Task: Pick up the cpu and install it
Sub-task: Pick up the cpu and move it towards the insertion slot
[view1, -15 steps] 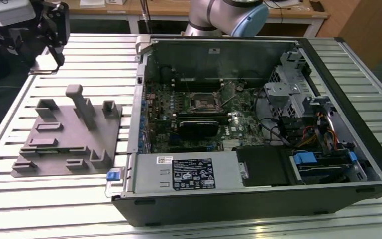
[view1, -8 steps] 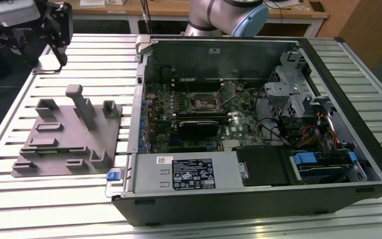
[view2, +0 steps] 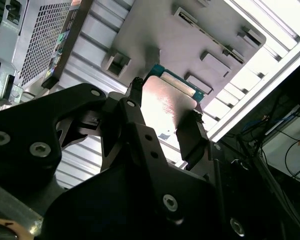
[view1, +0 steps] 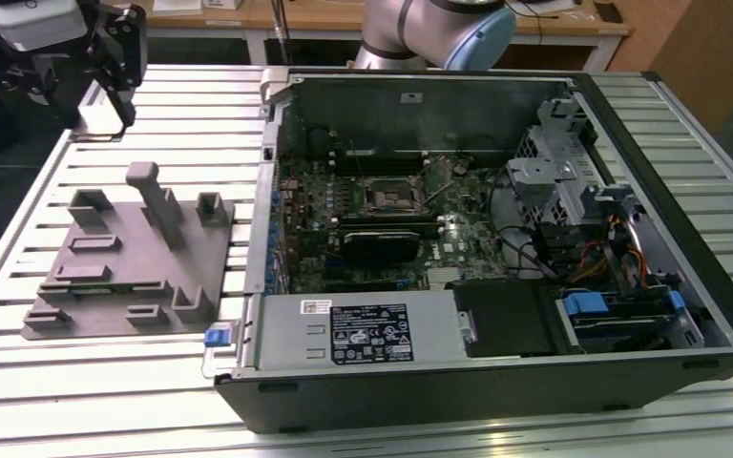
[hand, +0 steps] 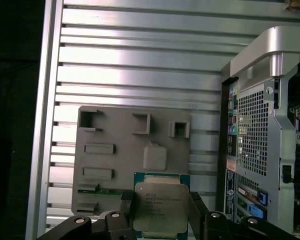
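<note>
In both wrist views my gripper (hand: 162,220) (view2: 162,107) is shut on the cpu (hand: 160,200) (view2: 170,95), a thin square chip with a silvery top and a green-blue rim, one black finger on each side. The chip hangs in the air above the grey plastic tray (hand: 115,165) (view2: 190,30). At the exterior view's far left, the gripper (view1: 110,72) is raised over the tray (view1: 125,258). Inside the open computer case (view1: 494,239), the dark square socket frame (view1: 389,197) lies on the motherboard.
The tray carries several upright posts and slots (view1: 150,196). The case's metal side wall and handle (hand: 262,60) rise beside the tray. Within the case are a black fan block (view1: 380,246), a power supply (view1: 360,329) and drive cages with cables (view1: 583,219).
</note>
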